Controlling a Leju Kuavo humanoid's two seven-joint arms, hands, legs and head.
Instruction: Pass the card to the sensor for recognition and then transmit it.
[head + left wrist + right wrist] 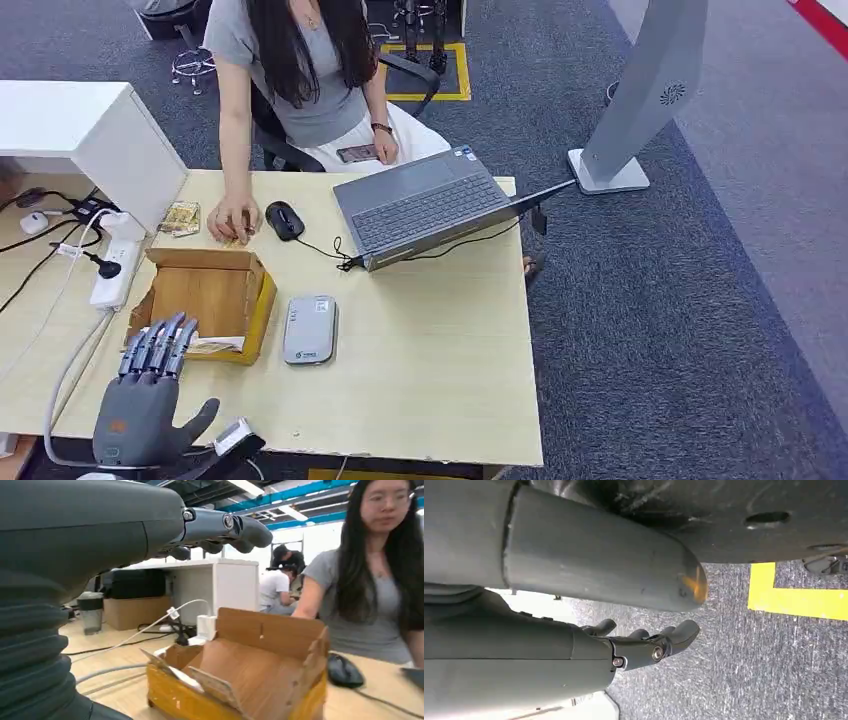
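The wooden desk [420, 370] carries an open cardboard box [205, 295], where pale cards [215, 345] lie along its near wall. The grey card reader [309, 329] sits just right of the box. The left hand [150, 385], released and holding nothing, hovers directly before the cards, fingers [160, 345] pointing at them. The right hand [644, 642] hangs empty, fingers loosely apart, over carpet.

An office: a wooden desk [430, 340] with a laptop [425, 205], grey carpet [680, 300], seated person [300, 70].
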